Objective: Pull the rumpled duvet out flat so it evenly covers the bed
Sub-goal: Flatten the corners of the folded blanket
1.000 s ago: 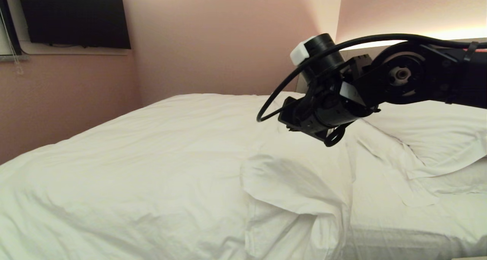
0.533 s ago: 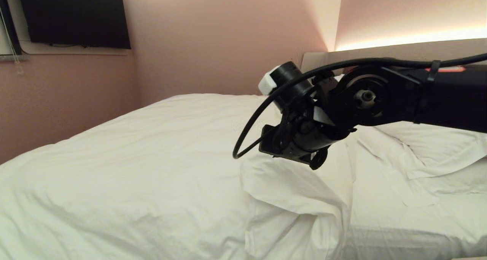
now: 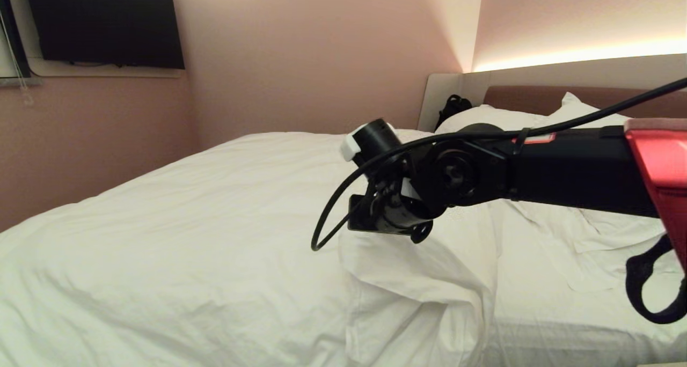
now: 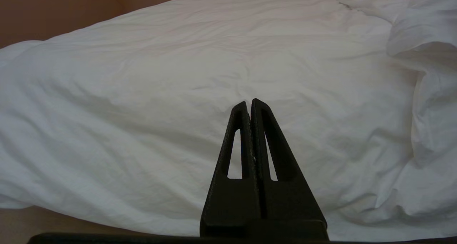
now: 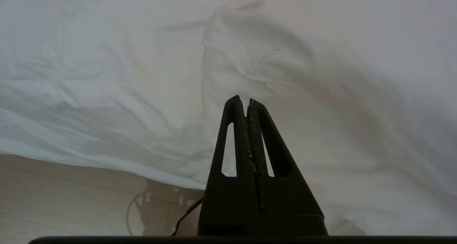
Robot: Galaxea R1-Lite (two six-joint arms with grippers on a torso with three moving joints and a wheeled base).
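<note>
The white duvet [image 3: 214, 238] covers the left and middle of the bed [image 3: 563, 313]. Its near edge is folded back in a puffy lump [image 3: 418, 286], leaving bare sheet to the right of the lump. My right arm reaches in from the right, and its wrist [image 3: 386, 214] hangs just above that fold. In the right wrist view, the right gripper [image 5: 246, 101] is shut and empty, pointing at a crease in the duvet [image 5: 228, 58]. The left gripper [image 4: 249, 103] is shut and empty, parked low beside the bed and facing the duvet's side [image 4: 142, 94].
White pillows [image 3: 515, 117] lie against the brown headboard [image 3: 536, 94], with a dark object [image 3: 453, 107] beside them. A black TV [image 3: 102, 23] hangs on the pink wall at the left. Pale wood floor [image 5: 71, 197] shows under the bed edge.
My right arm has come down and to the left, from in front of the headboard to just above the folded duvet edge. Both grippers have stayed shut.
</note>
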